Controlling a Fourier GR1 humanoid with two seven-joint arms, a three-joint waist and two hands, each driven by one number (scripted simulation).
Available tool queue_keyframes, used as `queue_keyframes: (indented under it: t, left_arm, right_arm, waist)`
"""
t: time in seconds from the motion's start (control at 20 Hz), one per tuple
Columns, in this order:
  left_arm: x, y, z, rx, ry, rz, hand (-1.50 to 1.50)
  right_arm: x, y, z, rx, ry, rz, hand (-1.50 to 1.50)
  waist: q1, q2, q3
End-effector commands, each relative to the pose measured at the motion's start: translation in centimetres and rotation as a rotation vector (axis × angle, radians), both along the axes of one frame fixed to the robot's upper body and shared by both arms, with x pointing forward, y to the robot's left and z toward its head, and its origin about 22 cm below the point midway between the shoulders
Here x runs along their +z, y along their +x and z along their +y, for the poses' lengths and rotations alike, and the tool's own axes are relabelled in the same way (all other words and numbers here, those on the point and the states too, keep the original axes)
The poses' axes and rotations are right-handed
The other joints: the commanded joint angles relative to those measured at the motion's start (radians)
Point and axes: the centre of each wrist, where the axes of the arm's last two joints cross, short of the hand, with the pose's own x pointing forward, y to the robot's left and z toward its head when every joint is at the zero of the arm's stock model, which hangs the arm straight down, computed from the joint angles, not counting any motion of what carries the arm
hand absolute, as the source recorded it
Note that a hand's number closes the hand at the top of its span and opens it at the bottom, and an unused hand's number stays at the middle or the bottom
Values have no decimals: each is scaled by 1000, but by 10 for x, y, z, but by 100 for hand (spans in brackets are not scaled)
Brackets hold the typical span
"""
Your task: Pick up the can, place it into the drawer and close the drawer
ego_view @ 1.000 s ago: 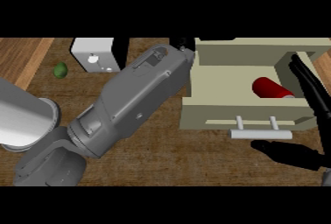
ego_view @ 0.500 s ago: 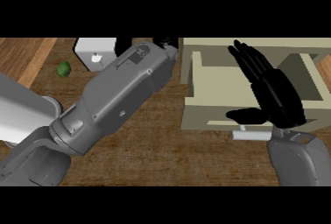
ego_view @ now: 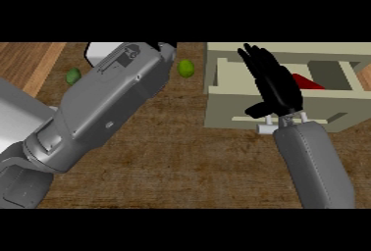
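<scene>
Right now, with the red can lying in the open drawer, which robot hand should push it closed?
The right robot hand: it hovers, fingers straight, over the beige drawer, right above its white bar handle. The left forearm stretches toward the far counter, its hand hidden.

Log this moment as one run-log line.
stage: close drawer | red can: inside open beige drawer | right hand: open, above drawer front | left hand: hidden behind forearm

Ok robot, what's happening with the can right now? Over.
Right hand open, flat over the drawer front. Left hand hidden behind its forearm. Red can inside the drawer, drawer not closed. Nothing blocking.
</scene>
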Motion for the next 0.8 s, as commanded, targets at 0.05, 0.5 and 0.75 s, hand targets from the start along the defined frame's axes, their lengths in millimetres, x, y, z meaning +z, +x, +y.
queue_keyframes:
  t: [0.05,0.5,0.75]
  left_arm:
    - [-6,-4,26,11,2,-4,-150]
    - [3,-18,33,13,11,-3,-150]
    - [13,-14,40,12,-18,9,-150]
  right_arm:
    - [-37,23,2,-62,-43,12,-150]
    - [-45,53,-7,-124,-82,-59,-150]
    - [-47,61,-1,-150,-90,-111,-150]
  waist:
    - [15,3,0]
    - [20,8,2]
    - [13,15,2]
